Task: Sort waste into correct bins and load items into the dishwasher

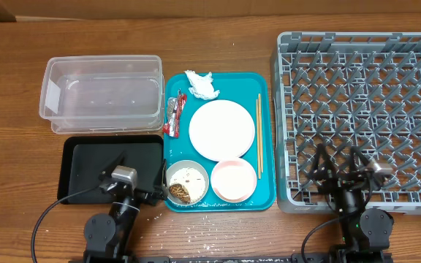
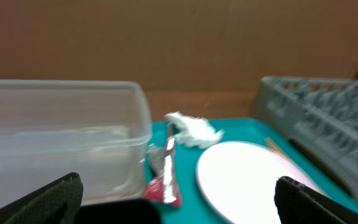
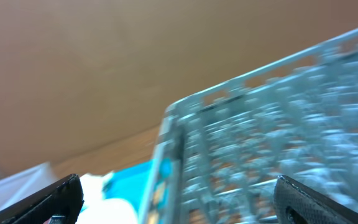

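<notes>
On the teal tray [image 1: 265,146] lie a crumpled white tissue [image 1: 200,85], a red snack wrapper [image 1: 174,113], a large white plate [image 1: 222,129], wooden chopsticks [image 1: 259,135], a pink bowl [image 1: 234,180] and a bowl with brown and white food scraps [image 1: 185,183]. The clear tub [image 1: 101,95] and black tray [image 1: 93,164] sit to the left; the grey dish rack [image 1: 360,109] is on the right. My left gripper [image 1: 139,169] is open and empty over the black tray's right edge. My right gripper [image 1: 337,162] is open and empty over the rack's front edge. The left wrist view shows tub [image 2: 61,143], wrapper [image 2: 165,186], tissue [image 2: 191,132] and plate [image 2: 247,177].
Wooden table [image 1: 20,168] all round, with white crumbs near its front edge [image 1: 196,223]. The right wrist view is blurred and shows the rack [image 3: 278,143] and the teal tray [image 3: 129,177].
</notes>
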{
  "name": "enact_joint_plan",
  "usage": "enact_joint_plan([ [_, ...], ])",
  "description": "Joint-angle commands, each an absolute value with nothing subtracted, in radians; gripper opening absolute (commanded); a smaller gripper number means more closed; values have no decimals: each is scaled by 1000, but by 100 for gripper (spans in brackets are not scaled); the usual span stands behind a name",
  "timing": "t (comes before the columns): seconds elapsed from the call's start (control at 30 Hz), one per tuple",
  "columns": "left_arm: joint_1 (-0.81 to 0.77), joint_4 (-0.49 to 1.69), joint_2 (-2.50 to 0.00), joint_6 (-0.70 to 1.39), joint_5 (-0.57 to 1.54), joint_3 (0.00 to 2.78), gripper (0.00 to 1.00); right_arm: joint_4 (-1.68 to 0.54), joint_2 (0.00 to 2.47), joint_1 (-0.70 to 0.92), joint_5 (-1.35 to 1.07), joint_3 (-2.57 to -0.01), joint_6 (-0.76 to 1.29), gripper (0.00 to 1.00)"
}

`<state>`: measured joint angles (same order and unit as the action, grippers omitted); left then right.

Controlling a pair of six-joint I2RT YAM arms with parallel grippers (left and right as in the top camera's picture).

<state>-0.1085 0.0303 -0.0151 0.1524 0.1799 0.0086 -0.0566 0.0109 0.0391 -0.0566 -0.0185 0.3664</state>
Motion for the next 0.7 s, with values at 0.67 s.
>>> enact_joint_plan([
  [0.67,-123,794,-720,291,548,1042,100,-810,665,38,-298,-953,309,100],
])
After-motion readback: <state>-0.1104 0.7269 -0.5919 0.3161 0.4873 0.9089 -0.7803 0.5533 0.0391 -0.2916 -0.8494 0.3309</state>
